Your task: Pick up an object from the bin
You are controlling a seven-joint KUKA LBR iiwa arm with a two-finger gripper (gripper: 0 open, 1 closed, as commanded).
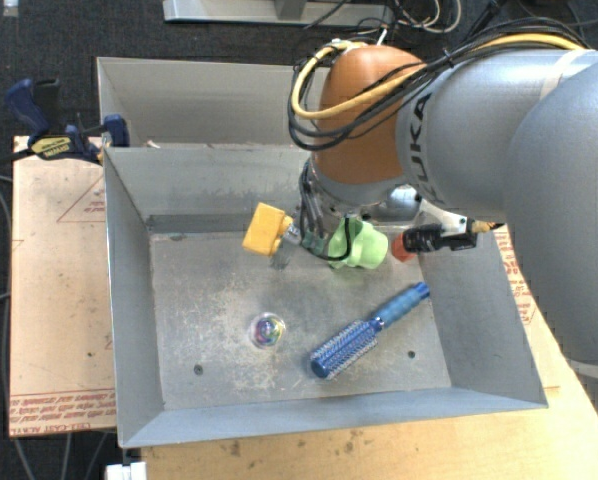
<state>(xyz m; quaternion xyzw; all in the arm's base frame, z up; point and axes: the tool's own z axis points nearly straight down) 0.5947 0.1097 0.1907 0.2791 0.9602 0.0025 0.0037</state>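
Camera view shows the gripper (304, 240) low between a yellow block (264, 230) and green toy (364, 249), probably to take one; open or closed, I cannot tell.

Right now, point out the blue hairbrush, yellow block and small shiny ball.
blue hairbrush (369, 332): camera view, where head meets handle.
yellow block (263, 229): camera view, on its top face.
small shiny ball (267, 331): camera view, on its middle.

Bin (129, 298) count: five loose things.
I log one yellow block (264, 230), one green lump (367, 250), one blue hairbrush (364, 335), one clear marble (267, 331), one small red bit (401, 251).
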